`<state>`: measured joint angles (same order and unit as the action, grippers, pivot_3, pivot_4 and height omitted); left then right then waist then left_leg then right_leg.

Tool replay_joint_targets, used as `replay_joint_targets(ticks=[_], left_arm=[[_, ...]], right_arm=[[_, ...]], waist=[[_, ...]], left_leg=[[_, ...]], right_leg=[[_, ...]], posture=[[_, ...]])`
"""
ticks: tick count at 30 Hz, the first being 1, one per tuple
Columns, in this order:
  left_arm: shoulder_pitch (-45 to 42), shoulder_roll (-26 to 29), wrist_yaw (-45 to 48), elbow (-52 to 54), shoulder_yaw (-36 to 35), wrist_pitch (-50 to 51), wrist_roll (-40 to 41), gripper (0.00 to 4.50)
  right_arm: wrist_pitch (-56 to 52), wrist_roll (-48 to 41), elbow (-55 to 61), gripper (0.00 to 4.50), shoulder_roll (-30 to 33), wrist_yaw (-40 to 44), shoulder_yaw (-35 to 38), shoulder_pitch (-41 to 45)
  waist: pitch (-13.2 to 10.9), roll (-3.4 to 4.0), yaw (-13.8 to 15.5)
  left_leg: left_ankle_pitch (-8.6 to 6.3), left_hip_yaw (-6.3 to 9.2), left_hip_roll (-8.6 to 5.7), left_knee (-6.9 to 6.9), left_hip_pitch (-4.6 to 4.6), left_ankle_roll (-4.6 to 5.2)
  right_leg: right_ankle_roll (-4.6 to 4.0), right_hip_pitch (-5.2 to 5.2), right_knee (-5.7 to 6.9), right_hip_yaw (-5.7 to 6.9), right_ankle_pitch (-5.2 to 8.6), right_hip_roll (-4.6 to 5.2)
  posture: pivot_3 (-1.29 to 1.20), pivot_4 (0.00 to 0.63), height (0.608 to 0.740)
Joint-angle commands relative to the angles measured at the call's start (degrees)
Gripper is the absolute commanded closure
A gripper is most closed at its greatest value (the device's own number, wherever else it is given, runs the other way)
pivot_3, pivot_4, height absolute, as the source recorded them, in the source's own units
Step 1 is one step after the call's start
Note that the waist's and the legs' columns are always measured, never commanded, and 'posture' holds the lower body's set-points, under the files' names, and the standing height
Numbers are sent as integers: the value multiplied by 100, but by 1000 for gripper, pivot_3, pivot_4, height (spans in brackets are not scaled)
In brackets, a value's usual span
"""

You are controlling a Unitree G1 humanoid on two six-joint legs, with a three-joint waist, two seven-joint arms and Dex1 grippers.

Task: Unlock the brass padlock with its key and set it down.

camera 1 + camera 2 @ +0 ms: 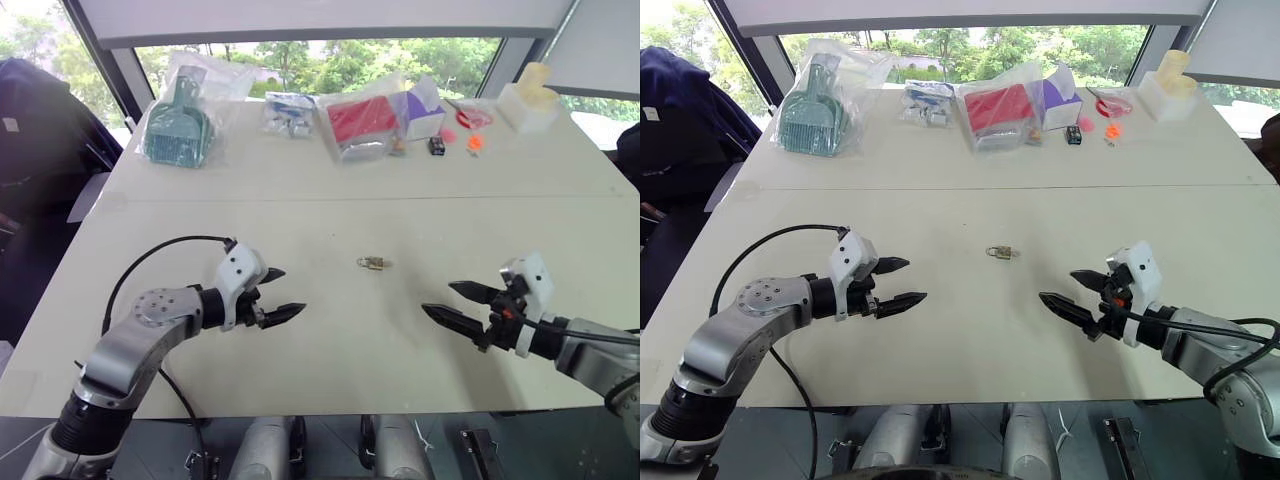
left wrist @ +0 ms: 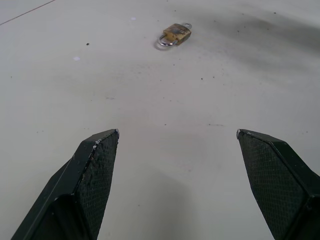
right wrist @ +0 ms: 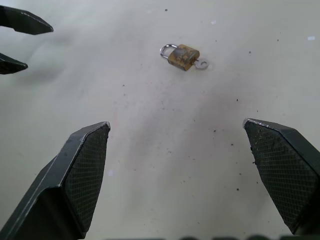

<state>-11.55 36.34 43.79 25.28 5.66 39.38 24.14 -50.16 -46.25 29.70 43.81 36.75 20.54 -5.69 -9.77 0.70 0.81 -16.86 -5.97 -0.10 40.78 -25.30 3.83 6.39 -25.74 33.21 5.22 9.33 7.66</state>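
Note:
The brass padlock (image 1: pixel 372 263) lies flat on the white table (image 1: pixel 330 190), mid-table, with its silvery shackle at one end and a small silver key (image 3: pixel 202 64) sticking out of the other end. It also shows as the padlock (image 2: pixel 175 35) in the left wrist view and the padlock (image 3: pixel 183 54) in the right wrist view. My left gripper (image 1: pixel 279 293) hovers open to the padlock's left and nearer me. On the other side, my right gripper (image 1: pixel 452 302) is open too, right of the padlock. Both hold nothing.
Along the table's far edge lie a bagged green scoop (image 1: pixel 178 130), a small clear bag (image 1: pixel 288 112), a bagged red box (image 1: pixel 362 122), a purple box (image 1: pixel 424 108), small black-and-orange items (image 1: pixel 455 143) and a white block (image 1: pixel 530 100). A dark chair (image 1: pixel 40 130) stands at the left.

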Motion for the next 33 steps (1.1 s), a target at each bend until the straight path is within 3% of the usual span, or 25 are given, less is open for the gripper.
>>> replay_joint_targets(ticks=[1, 21, 23, 28, 33], left_arm=[[19, 100, 16, 220, 16, -141, -92, 558], [-3, 124, 96, 112, 28, -302, -135, 558], [-162, 321, 308, -33, 153, -454, -320, 558], [-1381, 579, 1216, -1515, 626, -1519, -945, 558], [-3210, -47, 2077, -3585, 1417, -2748, -1690, 558]], right_arm=[[191, 50, 13, 78, -42, 51, -3, 31], [156, 14, 252, 78, -141, -214, -278, 139], [136, 1, 227, 78, -123, -217, -278, 184], [-12, 1, 108, 78, -49, -231, -341, 496], [-102, 59, 239, 78, 17, -339, -292, 628]], waist=[[0, 0, 1], [0, 0, 5], [0, 0, 6], [0, 0, 30], [0, -1, 139]], left_leg=[[0, 0, 0, 0, 0, 0], [-1, 0, 0, 0, 0, -3], [-1, 0, 0, 0, 0, -3], [1, -1, 0, 0, 0, -5], [2, -5, -4, 8, -4, -1]], right_leg=[[0, 0, 0, 0, 0, 0], [0, -1, 0, 0, 0, 1], [0, 0, 0, 0, 0, 1], [-2, -1, 1, 1, -1, -1], [-3, -1, -3, 1, -3, 1]], posture=[[0, 150, 735], [0, 150, 735], [0, 150, 735], [0, 150, 735], [0, 150, 735]])
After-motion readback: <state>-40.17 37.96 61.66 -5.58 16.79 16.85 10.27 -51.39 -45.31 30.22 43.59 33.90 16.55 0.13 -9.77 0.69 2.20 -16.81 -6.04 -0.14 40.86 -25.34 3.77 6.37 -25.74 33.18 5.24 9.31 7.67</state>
